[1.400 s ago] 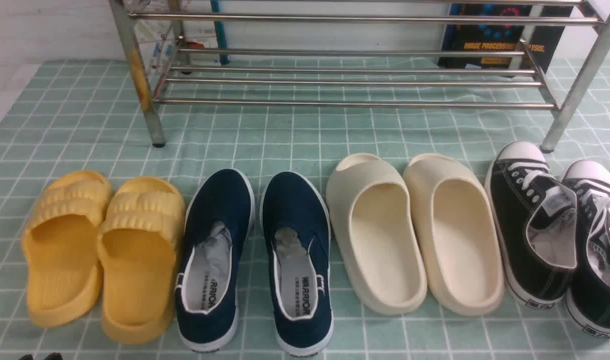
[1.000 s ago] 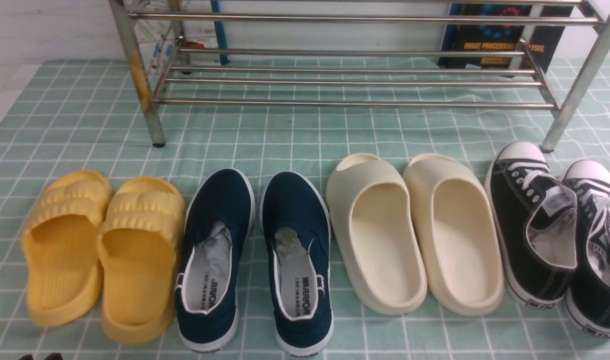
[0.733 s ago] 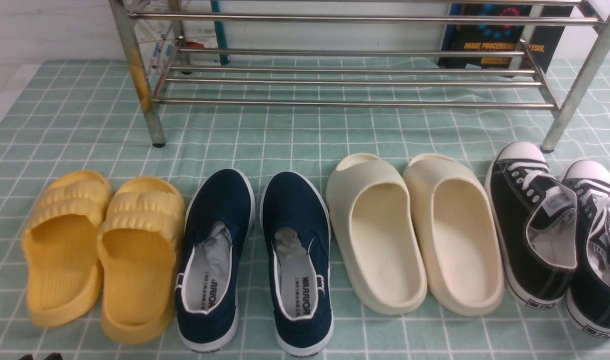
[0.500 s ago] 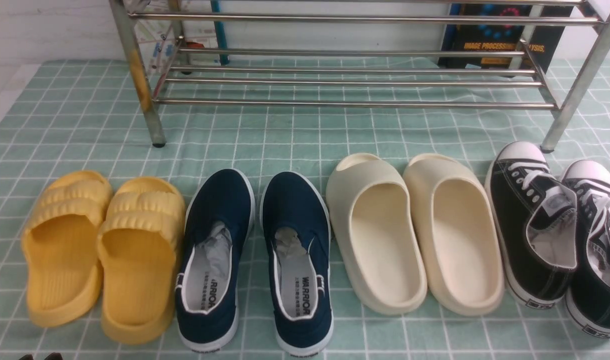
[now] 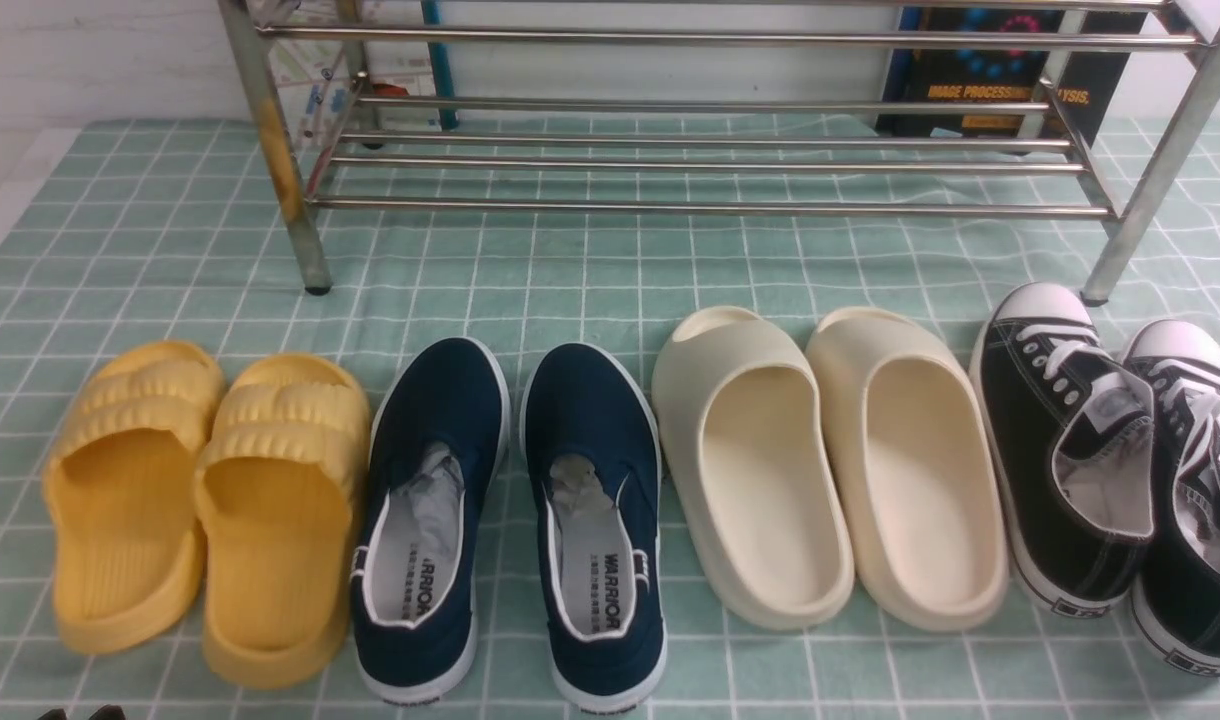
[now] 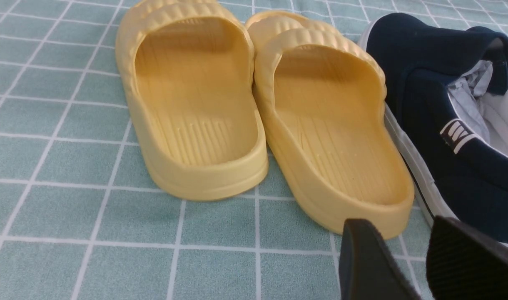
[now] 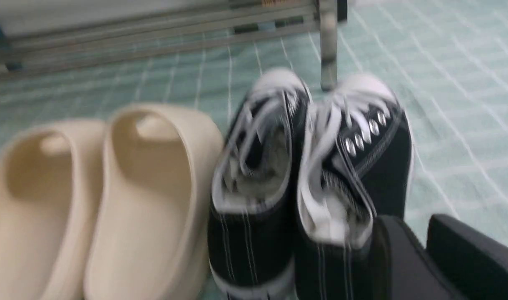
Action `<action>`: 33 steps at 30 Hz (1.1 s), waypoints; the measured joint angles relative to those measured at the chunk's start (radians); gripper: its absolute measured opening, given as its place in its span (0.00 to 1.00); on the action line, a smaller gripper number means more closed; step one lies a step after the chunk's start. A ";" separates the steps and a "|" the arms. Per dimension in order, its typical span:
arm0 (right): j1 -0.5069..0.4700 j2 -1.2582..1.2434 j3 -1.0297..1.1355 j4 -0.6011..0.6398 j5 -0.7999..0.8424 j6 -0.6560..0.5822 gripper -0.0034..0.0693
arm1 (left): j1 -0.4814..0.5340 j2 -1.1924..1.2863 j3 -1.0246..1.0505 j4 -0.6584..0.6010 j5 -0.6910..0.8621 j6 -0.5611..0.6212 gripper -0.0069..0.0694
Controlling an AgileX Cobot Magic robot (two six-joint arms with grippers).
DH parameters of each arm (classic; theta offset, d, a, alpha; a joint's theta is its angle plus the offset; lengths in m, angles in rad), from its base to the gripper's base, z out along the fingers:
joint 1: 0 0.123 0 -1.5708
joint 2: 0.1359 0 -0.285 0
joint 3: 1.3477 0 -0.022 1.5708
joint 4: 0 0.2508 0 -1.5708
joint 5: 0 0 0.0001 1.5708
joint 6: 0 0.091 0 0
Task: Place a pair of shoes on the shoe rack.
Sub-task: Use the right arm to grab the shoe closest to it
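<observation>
The two black sneakers [image 5: 1060, 450] with white laces and toe caps stand side by side on the cloth at the far right, toes toward the steel shoe rack [image 5: 710, 208], whose shelves hold nothing. In the right wrist view, which is blurred, the sneakers [image 7: 254, 216] lie just ahead of my right gripper [image 7: 414, 221], which is open and empty behind the heel of the outer one. My left gripper [image 6: 399, 225] is open and empty, low over the cloth behind the yellow slippers [image 6: 262, 112]; only its tips [image 5: 80, 713] show in the front view.
In a row left of the sneakers stand cream slides [image 5: 830, 470], navy slip-ons [image 5: 510, 520] and yellow slippers [image 5: 200, 500], all on a green checked cloth [image 5: 590, 270]. A dark book [image 5: 980, 90] stands behind the rack's right end.
</observation>
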 joint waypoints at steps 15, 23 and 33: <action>0.000 0.000 0.000 -0.022 -1.042 0.008 0.28 | 0.000 0.000 0.000 0.000 0.000 0.000 0.40; 0.000 0.095 -0.255 -0.022 -0.770 0.004 0.30 | 0.000 0.000 0.000 0.000 0.000 0.000 0.40; 0.000 0.631 -0.552 -0.022 -0.470 -0.102 0.32 | 0.000 0.000 0.000 0.000 0.000 0.000 0.40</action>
